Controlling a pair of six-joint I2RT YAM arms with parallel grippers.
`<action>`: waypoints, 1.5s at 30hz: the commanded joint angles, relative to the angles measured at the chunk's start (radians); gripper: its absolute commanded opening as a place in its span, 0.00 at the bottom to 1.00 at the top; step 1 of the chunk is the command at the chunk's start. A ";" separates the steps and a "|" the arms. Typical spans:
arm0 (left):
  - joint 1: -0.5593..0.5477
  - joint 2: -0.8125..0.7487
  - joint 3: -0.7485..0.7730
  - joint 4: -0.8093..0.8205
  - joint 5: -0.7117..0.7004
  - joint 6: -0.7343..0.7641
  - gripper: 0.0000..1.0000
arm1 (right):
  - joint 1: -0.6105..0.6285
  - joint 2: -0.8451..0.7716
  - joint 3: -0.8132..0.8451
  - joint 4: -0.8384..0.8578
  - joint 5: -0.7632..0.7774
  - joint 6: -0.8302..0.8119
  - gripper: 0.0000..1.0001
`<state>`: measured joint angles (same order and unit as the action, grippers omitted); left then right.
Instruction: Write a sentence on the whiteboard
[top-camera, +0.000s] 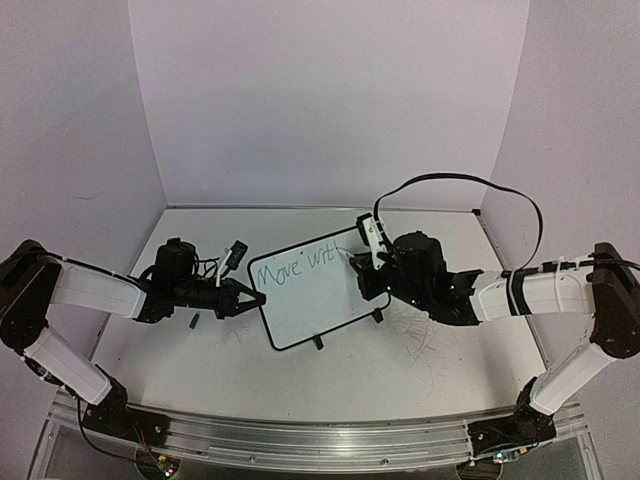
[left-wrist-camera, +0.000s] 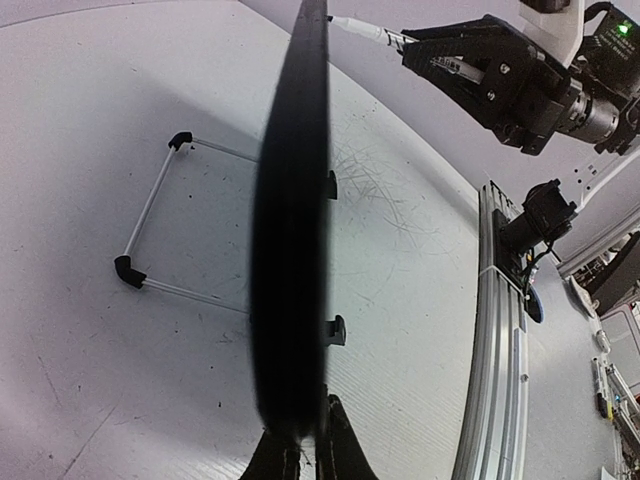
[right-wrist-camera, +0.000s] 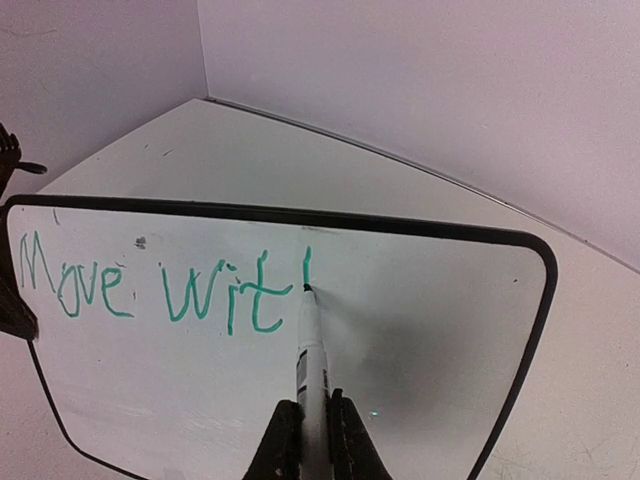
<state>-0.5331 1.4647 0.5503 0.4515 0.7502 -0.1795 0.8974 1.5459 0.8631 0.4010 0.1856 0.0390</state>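
The whiteboard (top-camera: 310, 290), white with a thin black frame and two black feet, stands tilted at the table's middle. Green writing on it reads "Move wit" plus a short vertical stroke (right-wrist-camera: 307, 265). My right gripper (right-wrist-camera: 312, 420) is shut on a white marker (right-wrist-camera: 310, 360) whose green tip touches the board at the foot of that stroke. In the top view the right gripper (top-camera: 372, 262) is at the board's upper right. My left gripper (left-wrist-camera: 310, 440) is shut on the board's left edge, seen edge-on as a dark band (left-wrist-camera: 290, 230); in the top view it (top-camera: 252, 298) meets the board's left side.
A small green marker cap (top-camera: 194, 320) lies on the table under the left arm. The board's wire stand (left-wrist-camera: 150, 240) rests on the tabletop behind it. Scribble marks cover the tabletop (top-camera: 425, 340) right of the board. The aluminium rail (top-camera: 300, 440) runs along the near edge.
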 joint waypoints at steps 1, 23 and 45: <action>0.002 -0.021 0.017 -0.029 -0.037 0.066 0.00 | -0.002 -0.034 -0.028 -0.014 -0.003 0.030 0.00; 0.002 -0.019 0.019 -0.030 -0.035 0.064 0.00 | 0.003 -0.032 -0.030 -0.019 -0.024 0.042 0.00; 0.002 -0.018 0.020 -0.031 -0.032 0.066 0.00 | 0.001 0.000 0.036 0.009 0.026 0.019 0.00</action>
<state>-0.5331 1.4586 0.5503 0.4449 0.7498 -0.1802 0.8982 1.5368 0.8493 0.3813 0.1806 0.0678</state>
